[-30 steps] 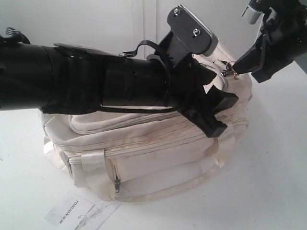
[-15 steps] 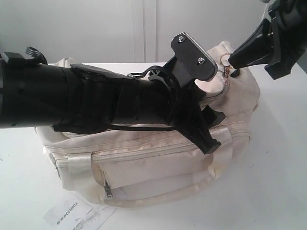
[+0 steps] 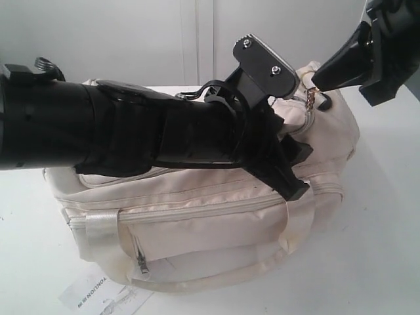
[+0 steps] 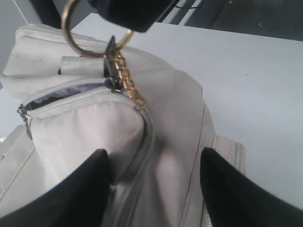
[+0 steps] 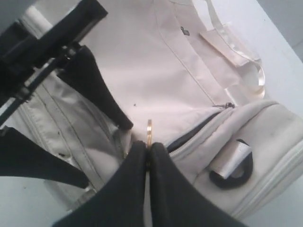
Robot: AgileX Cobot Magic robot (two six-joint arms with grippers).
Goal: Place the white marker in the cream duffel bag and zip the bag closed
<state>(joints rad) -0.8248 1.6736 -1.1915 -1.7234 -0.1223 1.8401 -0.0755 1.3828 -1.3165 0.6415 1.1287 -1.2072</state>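
Observation:
The cream duffel bag [image 3: 216,223] lies on the white table. My left gripper [image 3: 302,170] straddles its right end, and both black fingers [image 4: 90,184] press into the fabric on either side of the zip seam. My right gripper [image 3: 316,82] is shut on the gold ring [image 5: 149,126] of the zip pull, whose chain [image 4: 128,85] runs down to the slider. Behind the slider a dark slit of open zip [image 4: 61,97] shows. The white marker is hidden.
A printed paper tag [image 3: 98,295] lies on the table in front of the bag. A black D-ring [image 5: 232,172] and a satin handle [image 5: 241,61] sit near the zip end. My left arm [image 3: 98,128] covers much of the bag's top.
The bag's right end has sunk a little and settled. My right gripper moved up slightly with the ring. My left arm lifted a little.

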